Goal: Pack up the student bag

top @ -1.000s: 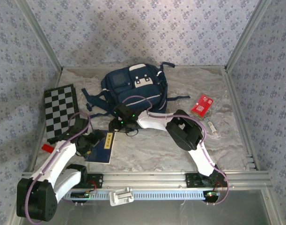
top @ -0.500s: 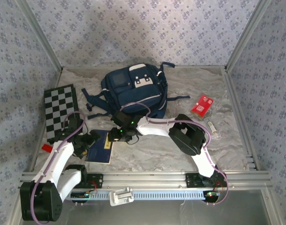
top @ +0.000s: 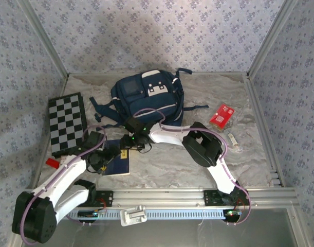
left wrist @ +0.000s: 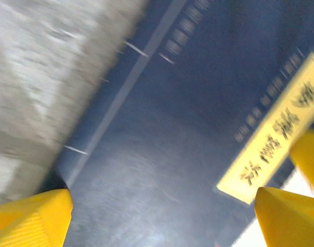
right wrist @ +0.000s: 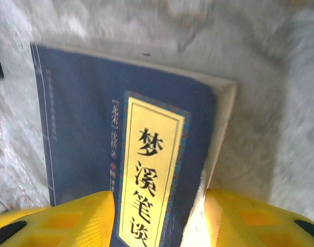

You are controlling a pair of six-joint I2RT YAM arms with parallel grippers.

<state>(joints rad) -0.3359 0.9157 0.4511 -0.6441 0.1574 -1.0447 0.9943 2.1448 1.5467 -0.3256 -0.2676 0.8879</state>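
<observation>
The student bag [top: 146,98], navy with a white patch on top, lies at the back centre of the table. In front of it lies a flat navy book [top: 118,163] with a yellow label. My left gripper [top: 100,157] hovers over the book's left part; in its wrist view the gripper [left wrist: 162,221] is open, its fingers far apart above the cover [left wrist: 172,128]. My right gripper [top: 131,144] is at the book's far corner. There the gripper [right wrist: 159,221] is open astride the labelled corner [right wrist: 85,128], one finger over the cover, the other finger [right wrist: 249,216] against the white page edge.
A checkered board [top: 67,123] lies at the left, with a small red piece [top: 52,162] near its front corner. A red packet [top: 222,115] and a small white item [top: 233,141] lie at the right. The metal rail [top: 162,196] runs along the near edge.
My left gripper has moved right, onto the book, and narrowed slightly. The book has turned and shifted a little to the right. The right gripper stays at its far corner.
</observation>
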